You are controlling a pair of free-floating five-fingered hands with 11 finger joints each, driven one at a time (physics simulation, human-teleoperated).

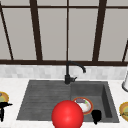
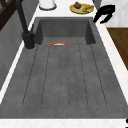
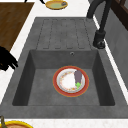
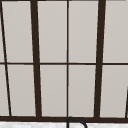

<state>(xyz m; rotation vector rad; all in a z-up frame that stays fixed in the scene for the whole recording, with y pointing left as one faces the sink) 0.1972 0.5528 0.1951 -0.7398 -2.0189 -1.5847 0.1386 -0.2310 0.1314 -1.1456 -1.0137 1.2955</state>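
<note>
My right hand (image 1: 96, 115) hovers over the front rim of the sink's deep basin (image 1: 106, 100), fingers relaxed and holding nothing. It also shows above the counter's front edge in the left side view (image 2: 105, 13) and in the right side view (image 3: 6, 60). On the basin floor lies a red-rimmed plate (image 3: 70, 81) with food scraps, partly hidden in the front view (image 1: 85, 104) by a red sphere (image 1: 67, 115). My left hand (image 1: 3, 108) floats at the far left over the counter, beside a yellow plate (image 1: 3, 96), with straight fingers and nothing in it.
A black faucet (image 1: 68, 75) stands behind the sink's middle. The ribbed drainboard (image 2: 62, 75) forms the sink's left half. A second yellow plate with food (image 2: 81, 8) and a white container (image 2: 47, 3) sit on the right counter. Window frames rise behind.
</note>
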